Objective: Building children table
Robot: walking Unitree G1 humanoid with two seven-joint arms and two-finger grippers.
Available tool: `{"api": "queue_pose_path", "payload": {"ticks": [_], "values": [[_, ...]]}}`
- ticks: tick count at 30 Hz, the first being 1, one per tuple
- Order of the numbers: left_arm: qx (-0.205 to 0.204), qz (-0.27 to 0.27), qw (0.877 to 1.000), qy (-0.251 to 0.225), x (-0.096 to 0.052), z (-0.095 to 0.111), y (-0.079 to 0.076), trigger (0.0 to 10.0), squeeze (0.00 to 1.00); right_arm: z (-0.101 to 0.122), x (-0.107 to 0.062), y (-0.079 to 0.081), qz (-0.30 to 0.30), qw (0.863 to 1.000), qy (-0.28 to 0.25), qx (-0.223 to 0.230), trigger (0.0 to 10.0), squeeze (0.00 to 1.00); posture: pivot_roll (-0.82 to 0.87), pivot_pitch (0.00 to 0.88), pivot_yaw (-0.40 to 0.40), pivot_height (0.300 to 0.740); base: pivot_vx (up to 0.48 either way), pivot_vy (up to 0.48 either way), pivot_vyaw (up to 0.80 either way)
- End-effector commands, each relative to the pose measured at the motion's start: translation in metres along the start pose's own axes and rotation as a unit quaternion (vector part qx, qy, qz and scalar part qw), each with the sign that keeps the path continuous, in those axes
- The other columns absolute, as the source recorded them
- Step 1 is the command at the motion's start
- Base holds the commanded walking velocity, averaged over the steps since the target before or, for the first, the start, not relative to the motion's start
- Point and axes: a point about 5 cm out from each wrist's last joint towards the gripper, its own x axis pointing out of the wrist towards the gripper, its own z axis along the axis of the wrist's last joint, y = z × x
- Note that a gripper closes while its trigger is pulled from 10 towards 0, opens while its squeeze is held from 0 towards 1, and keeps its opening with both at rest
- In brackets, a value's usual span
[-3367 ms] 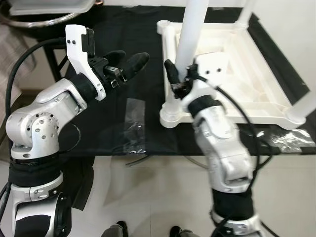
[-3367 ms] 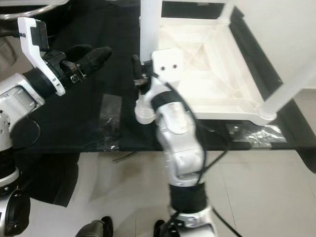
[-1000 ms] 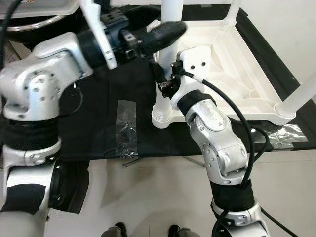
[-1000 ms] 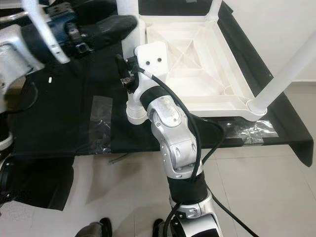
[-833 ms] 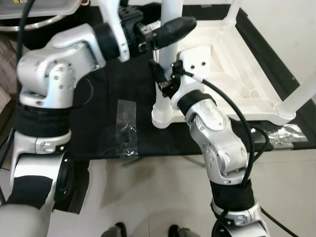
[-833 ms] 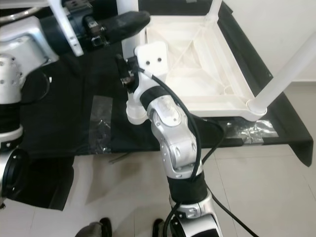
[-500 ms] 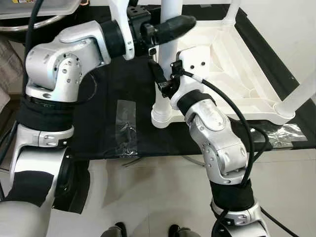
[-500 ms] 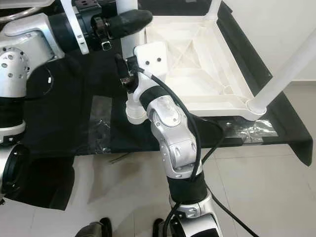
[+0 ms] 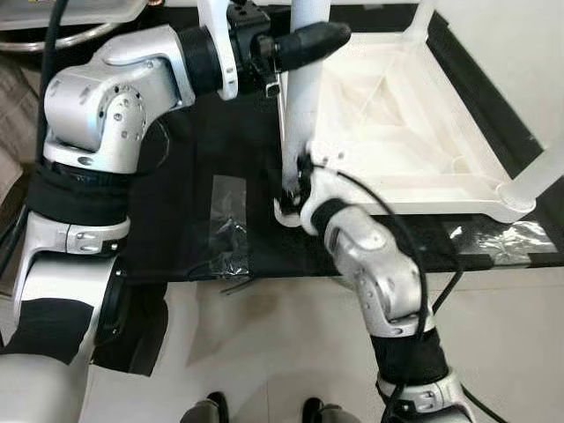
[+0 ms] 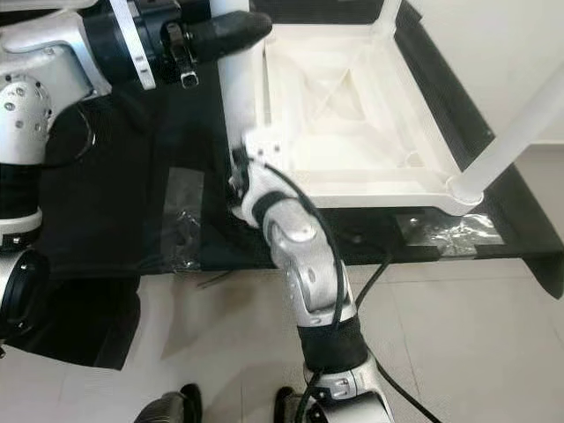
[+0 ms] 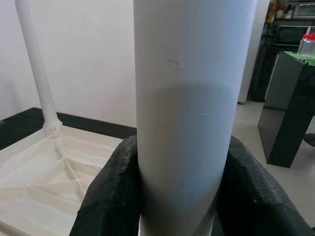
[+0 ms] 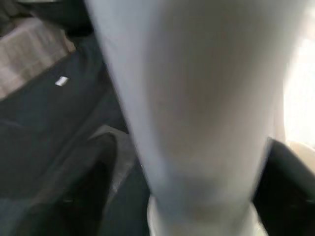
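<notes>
Left end effector (image 11: pixel 179 196): pinched the white table leg (image 9: pixel 306 115) high up.
Right end effector (image 9: pixel 295 187): at leg's base socket; finger state unclear.
Upturned tabletop (image 9: pixel 388 132): beside both, its near edge close.

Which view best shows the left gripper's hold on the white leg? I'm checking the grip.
Left wrist view: both black fingers wrap the white leg closely. The eye views show the left gripper from above, its far finger hidden behind the leg.
</notes>
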Motion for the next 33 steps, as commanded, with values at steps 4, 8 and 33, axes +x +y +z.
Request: {"api": "queue_pose_path", "payload": {"ticks": [4, 8, 33], "values": [[-0.003, -0.014, 1.000, 0.016, 0.002, -0.007, -0.002, 0.0, 0.00, 0.016, -0.002, -0.001, 0.081, 0.996, -0.036, -0.003, 10.0, 0.66, 0.10, 0.256, -0.018, 0.740, 0.000, 0.000, 0.00], [-0.005, -0.017, 1.000, 0.017, 0.003, -0.009, -0.003, 0.0, 0.00, 0.031, -0.001, -0.025, 0.113, 0.991, -0.052, -0.043, 10.0, 0.00, 0.10, 0.256, -0.015, 0.740, 0.000, 0.000, 0.00], [-0.015, -0.044, 0.999, 0.028, 0.010, -0.013, -0.006, 0.0, 0.00, 0.095, 0.009, -0.093, 0.387, 0.905, -0.073, -0.159, 10.0, 0.00, 0.14, 0.267, 0.027, 0.740, 0.000, 0.000, 0.00]]}}
